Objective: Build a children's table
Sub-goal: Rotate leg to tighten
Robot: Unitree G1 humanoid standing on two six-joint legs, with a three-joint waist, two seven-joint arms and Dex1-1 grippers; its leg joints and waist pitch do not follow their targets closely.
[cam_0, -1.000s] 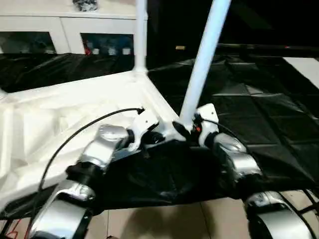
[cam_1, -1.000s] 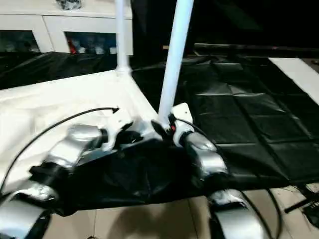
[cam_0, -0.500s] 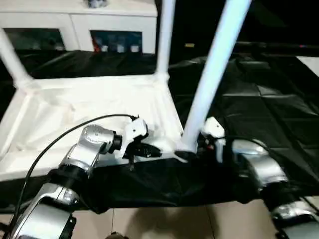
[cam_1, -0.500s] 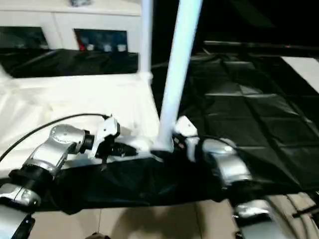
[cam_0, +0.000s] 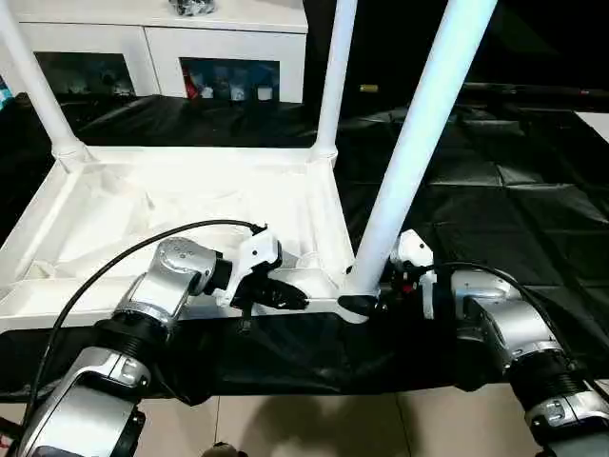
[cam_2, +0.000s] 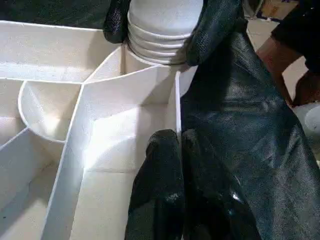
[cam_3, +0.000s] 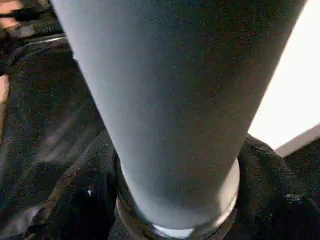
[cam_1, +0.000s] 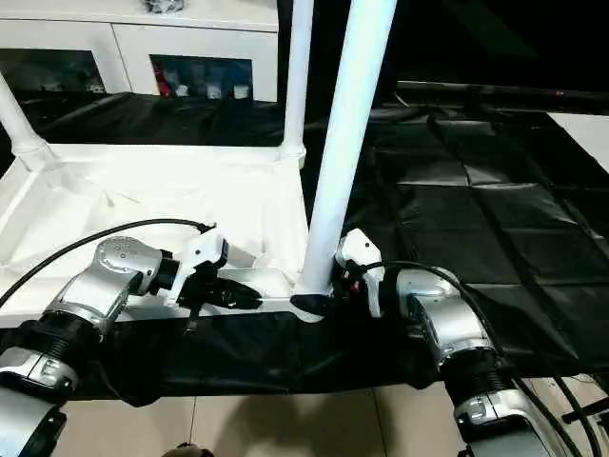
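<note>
At the near right corner of the upturned white ribbed plastic tabletop point(cam_0: 190, 205), a long tapered white tube leg point(cam_0: 419, 143) is grasped at its base by the right gripper point(cam_0: 366, 303), while the left gripper point(cam_2: 172, 150) is clenched on the tabletop's rim; pressing the leg fully into its socket seems next.

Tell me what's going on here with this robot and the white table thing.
The robot is assembling a children's table. The white tabletop lies upside down on a black sheet, with three legs standing up from its corner sockets. The right gripper is wrapped around the base of the nearest leg, right where it enters the near corner socket. The left gripper is shut on the tabletop's near rim beside that corner. A white cabinet stands behind.
</note>
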